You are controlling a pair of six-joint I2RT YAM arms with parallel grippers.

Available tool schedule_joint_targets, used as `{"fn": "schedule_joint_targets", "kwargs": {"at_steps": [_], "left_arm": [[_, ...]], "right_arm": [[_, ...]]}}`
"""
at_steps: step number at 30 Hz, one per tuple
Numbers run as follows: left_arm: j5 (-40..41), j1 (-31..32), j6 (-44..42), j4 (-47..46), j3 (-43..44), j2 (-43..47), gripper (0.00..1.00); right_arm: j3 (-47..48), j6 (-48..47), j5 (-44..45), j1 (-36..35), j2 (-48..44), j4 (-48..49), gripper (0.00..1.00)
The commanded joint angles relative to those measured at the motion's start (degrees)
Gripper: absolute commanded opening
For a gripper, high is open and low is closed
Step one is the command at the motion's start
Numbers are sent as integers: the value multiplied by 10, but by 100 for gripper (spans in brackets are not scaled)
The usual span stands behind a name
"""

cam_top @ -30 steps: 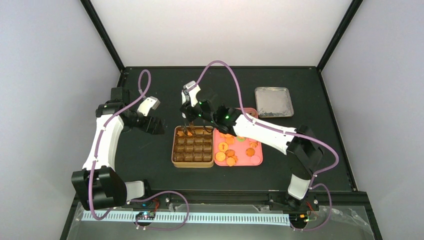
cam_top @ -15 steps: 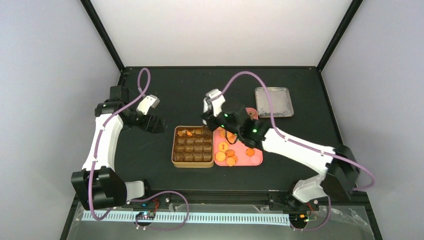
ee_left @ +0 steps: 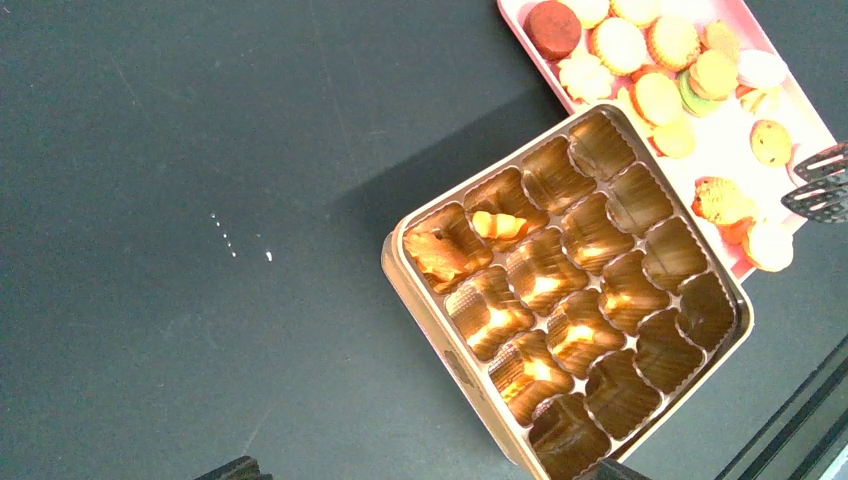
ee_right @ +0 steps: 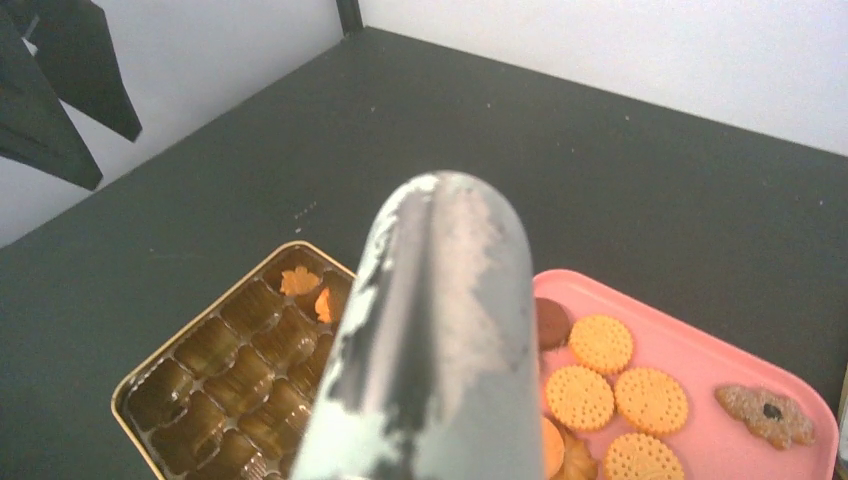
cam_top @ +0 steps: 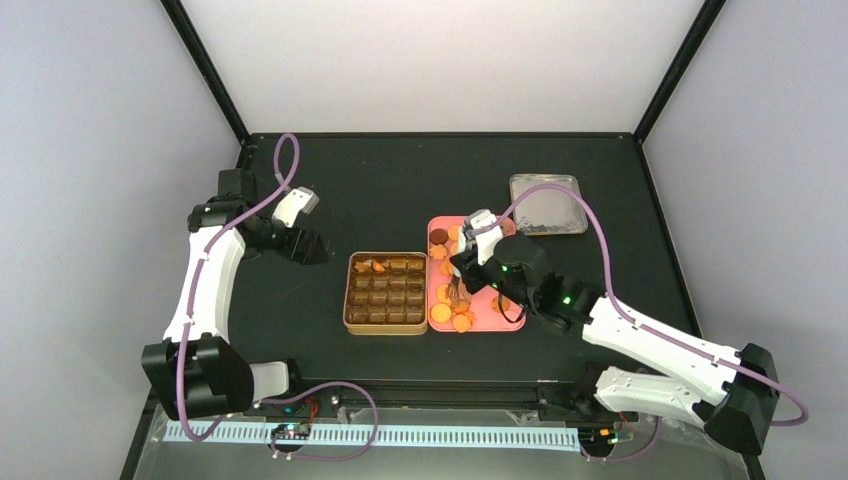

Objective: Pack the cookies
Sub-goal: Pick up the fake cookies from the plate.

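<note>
Left gripper (cam_top: 308,248): jaws wide, nothing in them, hanging over bare table (cam_top: 400,180) to the left of the tin (cam_top: 346,300).

Right gripper (cam_top: 462,283): over the pink tray (cam_top: 500,318), clamped on metal tongs (ee_right: 430,340). The tong tips (ee_left: 818,196) are narrowly apart, low among the tray's load; cannot tell whether they touch or hold anything.

Cookies (cam_top: 450,300): most lie loose on the tray, which is touching the tin's right side. They are round golden ones, one dark brown and one brown flower shape. Two orange pieces (ee_left: 440,255) sit in the tin's far row, in the leftmost two compartments.

Lid (cam_top: 547,204): flat on the table, beyond the tray to the right.
</note>
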State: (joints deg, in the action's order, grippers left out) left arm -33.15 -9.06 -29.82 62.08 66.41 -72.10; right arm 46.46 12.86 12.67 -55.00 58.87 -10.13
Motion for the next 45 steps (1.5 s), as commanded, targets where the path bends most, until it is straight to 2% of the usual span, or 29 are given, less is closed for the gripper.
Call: {"fn": "schedule_joint_targets", "kwargs": {"at_steps": [1,14,45], "left_arm": [[-14,-5,-4,14,28,-7,88],[-9,-6,-7,17,32,-9,88],[-6,-5,-10,23,36,-9,88]], "right_arm": [[-7,18,-1,-2,-8,-8,27],[-34,30,-3,-30,-10,-4,30],[-78,41,-16,-37,7,30,34]]}}
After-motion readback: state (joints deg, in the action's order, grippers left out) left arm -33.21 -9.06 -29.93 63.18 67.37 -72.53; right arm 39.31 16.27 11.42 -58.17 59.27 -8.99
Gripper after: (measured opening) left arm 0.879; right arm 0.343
